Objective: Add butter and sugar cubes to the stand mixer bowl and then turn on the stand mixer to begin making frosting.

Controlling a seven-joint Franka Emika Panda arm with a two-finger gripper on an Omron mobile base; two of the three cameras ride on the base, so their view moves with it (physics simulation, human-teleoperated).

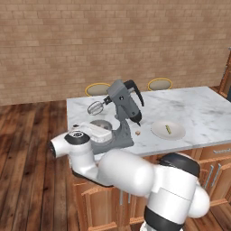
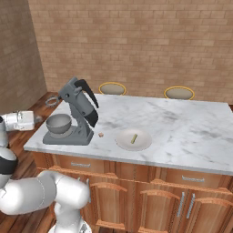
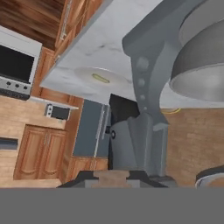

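The dark grey tilt-head stand mixer [image 2: 75, 116], head raised, holds its shiny grey metal bowl [image 2: 58, 123]. Nearby, a small tan cube [image 2: 101, 134] and a white plate [image 2: 133, 139] carrying the pale yellow butter [image 2: 134, 138]. Gripper's fingers clenched, empty.

Tilted-back stand mixer [image 2: 75, 113] head leaves its bowl [image 2: 58, 123] open above.

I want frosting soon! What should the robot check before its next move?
1. Dark grey tilt-head stand mixer, head raised clear of the bowl: ok.
2. Shiny grey metal bowl sitting on the mixer's base: ok.
3. Small pale yellow butter block in the bowl: not ok, it lies on the round white plate.
4. Small brown sugar cube in the bowl: not ok, it sits on the marble counter.
5. Gripper, shut beside the bowl, holding something: cannot tell.
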